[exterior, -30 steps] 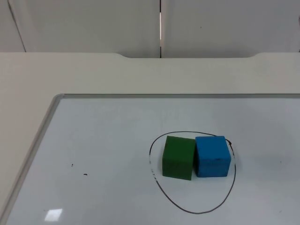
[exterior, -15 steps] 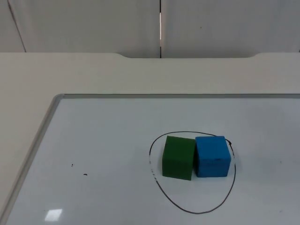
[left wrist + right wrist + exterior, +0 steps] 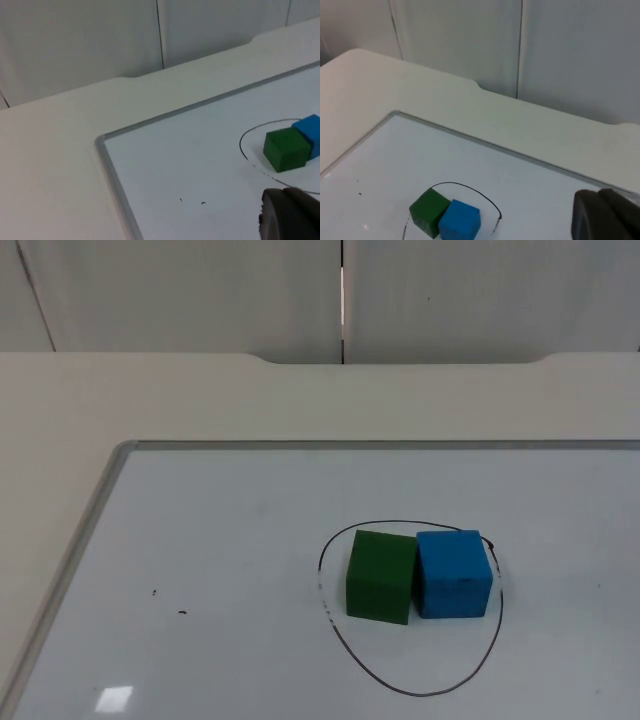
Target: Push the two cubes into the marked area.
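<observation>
Green cube touches blue cube inside marked area, well apart from each gripper, fingers shut

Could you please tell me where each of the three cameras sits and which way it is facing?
Top view: fixed above the table, looking down and forward at the whiteboard, the green cube and blue cube inside the drawn loop, with the wall behind.
Left wrist view: on the left arm, looking along a black fingertip toward the board.
Right wrist view: on the right arm, past a black fingertip, facing the board.
All three share both cubes.
</observation>
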Available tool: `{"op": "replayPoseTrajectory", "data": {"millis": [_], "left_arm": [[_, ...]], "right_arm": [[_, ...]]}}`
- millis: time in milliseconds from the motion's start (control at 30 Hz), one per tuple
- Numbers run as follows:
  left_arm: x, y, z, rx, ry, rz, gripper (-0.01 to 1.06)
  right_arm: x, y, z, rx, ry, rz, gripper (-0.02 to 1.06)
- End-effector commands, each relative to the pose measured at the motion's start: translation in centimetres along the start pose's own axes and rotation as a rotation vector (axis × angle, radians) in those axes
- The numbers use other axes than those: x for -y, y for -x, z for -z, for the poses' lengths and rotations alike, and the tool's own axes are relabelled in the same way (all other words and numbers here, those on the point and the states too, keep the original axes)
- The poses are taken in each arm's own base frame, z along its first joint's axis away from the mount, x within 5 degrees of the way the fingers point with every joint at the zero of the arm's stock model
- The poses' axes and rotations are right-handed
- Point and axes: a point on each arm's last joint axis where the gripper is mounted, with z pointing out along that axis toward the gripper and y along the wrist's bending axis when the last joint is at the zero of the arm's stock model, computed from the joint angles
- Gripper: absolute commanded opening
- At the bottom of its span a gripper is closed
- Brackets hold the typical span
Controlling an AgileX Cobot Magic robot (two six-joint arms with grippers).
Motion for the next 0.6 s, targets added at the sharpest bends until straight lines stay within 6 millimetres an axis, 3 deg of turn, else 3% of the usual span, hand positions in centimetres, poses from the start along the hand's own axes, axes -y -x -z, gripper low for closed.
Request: {"op": "replayPoseTrajectory", "data": {"millis": [0,433,567], "left_arm": [[0.1,-0.1,0.2,-0.015,-0.004,-0.009,0.00],[0.1,-0.5,0.2,-0.059,0.000,0.008,0.00],[0.1,-0.4,0.2,-0.051,0.002,0.008,0.00]], "right_arm": [[0.2,-0.7,0.5,0.003,-0.011,0.015,0.00],[1.2,-5.2,3.3,0.007,-0.082,-0.028,0.00],[1.0,-7.0,3.2,0.001,-0.052,-0.015,0.00]]}}
